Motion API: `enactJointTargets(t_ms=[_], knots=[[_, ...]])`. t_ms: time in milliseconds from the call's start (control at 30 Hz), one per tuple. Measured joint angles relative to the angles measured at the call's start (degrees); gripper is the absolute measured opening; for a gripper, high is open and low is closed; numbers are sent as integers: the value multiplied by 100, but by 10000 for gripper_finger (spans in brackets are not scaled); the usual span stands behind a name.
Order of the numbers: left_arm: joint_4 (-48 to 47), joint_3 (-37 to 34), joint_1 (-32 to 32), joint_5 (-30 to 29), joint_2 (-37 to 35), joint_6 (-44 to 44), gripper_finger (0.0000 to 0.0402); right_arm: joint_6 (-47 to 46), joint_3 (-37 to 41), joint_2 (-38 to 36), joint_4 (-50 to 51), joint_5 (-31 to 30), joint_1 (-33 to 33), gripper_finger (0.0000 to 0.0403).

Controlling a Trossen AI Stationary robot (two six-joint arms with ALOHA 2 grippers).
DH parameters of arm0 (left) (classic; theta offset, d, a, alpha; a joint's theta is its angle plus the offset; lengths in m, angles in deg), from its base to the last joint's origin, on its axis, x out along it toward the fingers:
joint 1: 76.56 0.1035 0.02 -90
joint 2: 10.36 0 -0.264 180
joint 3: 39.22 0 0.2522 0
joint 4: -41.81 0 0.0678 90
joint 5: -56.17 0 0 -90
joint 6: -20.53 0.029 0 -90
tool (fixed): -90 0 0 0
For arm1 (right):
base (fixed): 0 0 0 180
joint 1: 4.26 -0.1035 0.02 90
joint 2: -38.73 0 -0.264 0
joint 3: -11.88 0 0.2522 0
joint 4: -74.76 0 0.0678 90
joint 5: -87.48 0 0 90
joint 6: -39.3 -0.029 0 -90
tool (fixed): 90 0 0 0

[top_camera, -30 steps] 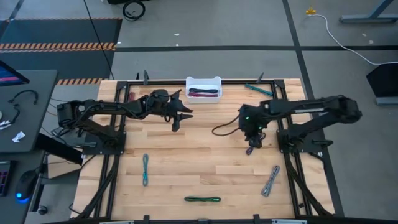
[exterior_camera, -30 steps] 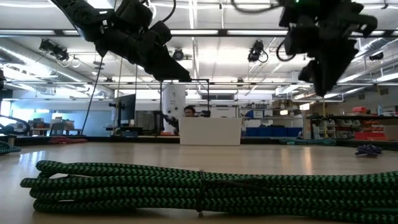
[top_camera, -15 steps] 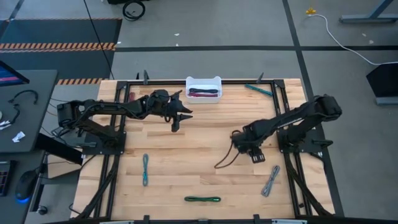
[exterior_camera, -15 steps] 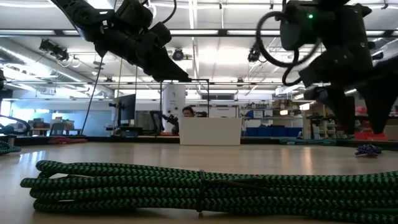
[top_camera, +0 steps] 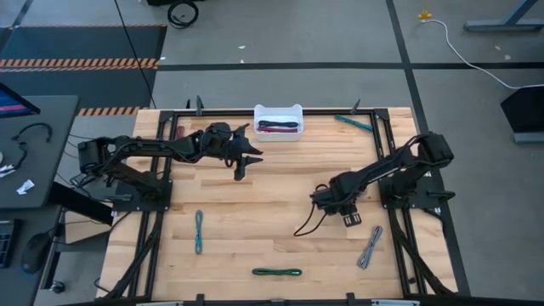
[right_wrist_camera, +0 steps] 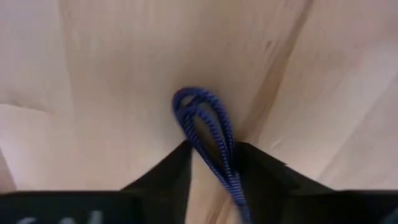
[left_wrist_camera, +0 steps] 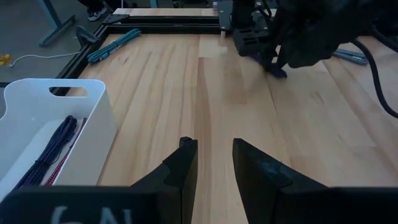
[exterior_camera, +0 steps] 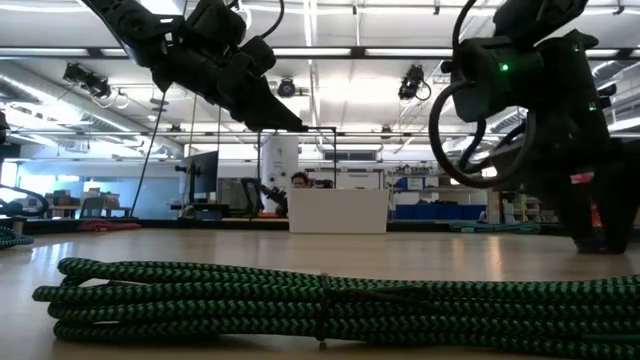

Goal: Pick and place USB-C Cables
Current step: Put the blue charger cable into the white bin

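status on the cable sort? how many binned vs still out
Done: the white bin holds at least two cables, dark purple and red. In hand: the right gripper is low over the table with a blue cable between its fingers. Left: teal cable, green cable, grey cable and another teal cable at the far edge. The left gripper waits open near the bin.

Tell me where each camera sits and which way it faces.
High: overhead, straight down on wooden table; both arms.
Low: table level, across green-black braided cable; arms above.
Left wrist: past open left gripper toward white plastic bin.
Right wrist: down at blue-purple braided cable in right gripper.
High and left wrist share the bin.
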Motion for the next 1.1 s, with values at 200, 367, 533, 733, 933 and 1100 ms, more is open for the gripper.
enactJointTargets(t_ms=[200, 367, 533, 733, 933, 1100], knots=[[-42, 0, -8, 0, 0, -2, 107, 4, 8, 47, 20, 87, -4, 34], [-42, 0, -105, 0, 0, 7, 107, -178, 82, -276, -477, -68, 14, 17], [-55, 0, -166, 2, 2, 24, 107, -525, 469, -1045, -3283, -658, 214, 13], [183, 0, -249, 2, 13, 116, 107, -390, 2190, -1215, -9913, -1349, 724, 12], [947, -4, -428, 247, 124, 112, 108, 768, 2877, -201, -14076, -1526, 1092, 12], [2150, 13, -544, 296, 574, -69, 133, 929, 2219, 281, -14155, -818, 1300, 12]])
